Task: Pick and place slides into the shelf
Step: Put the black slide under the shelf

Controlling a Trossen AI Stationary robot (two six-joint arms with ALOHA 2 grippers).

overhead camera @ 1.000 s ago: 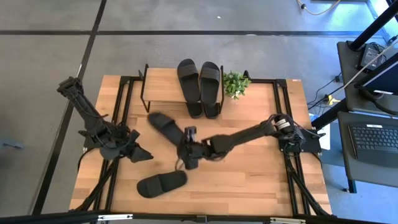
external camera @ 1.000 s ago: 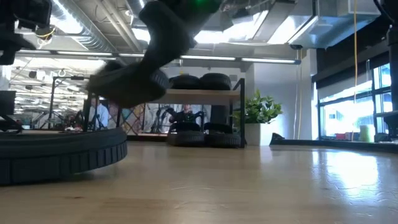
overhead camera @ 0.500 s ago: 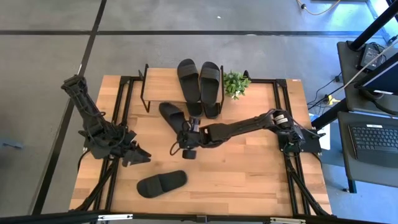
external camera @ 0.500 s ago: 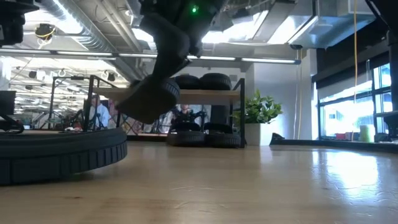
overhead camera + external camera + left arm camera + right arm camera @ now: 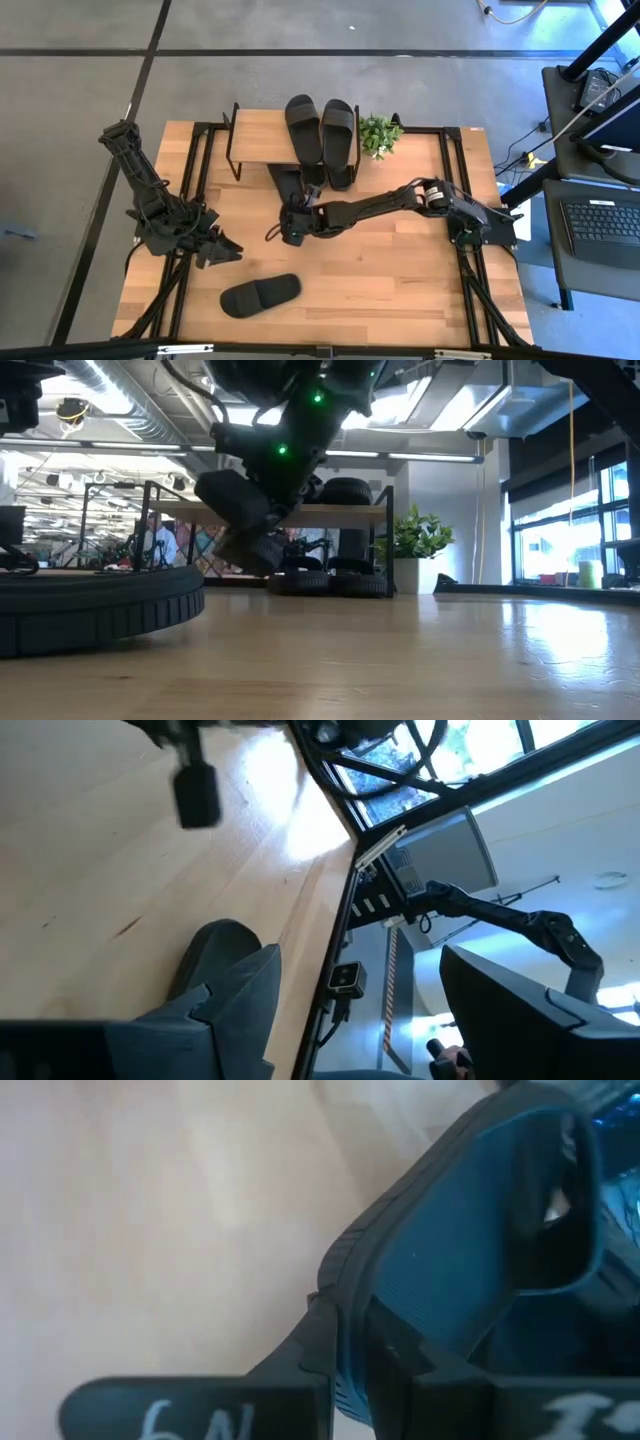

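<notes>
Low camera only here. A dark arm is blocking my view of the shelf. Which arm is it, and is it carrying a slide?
Observer: It is the right arm. The right hand is shut on the held slide, just in front of the shelf.
Operator: Is there room on top?
Observer: Yes. The plank's left part is bare, and two slides sit on its right part.
Operator: Is anything left on the table?
Observer: One loose slide lies on the side far from the shelf, near the open left hand.
</notes>
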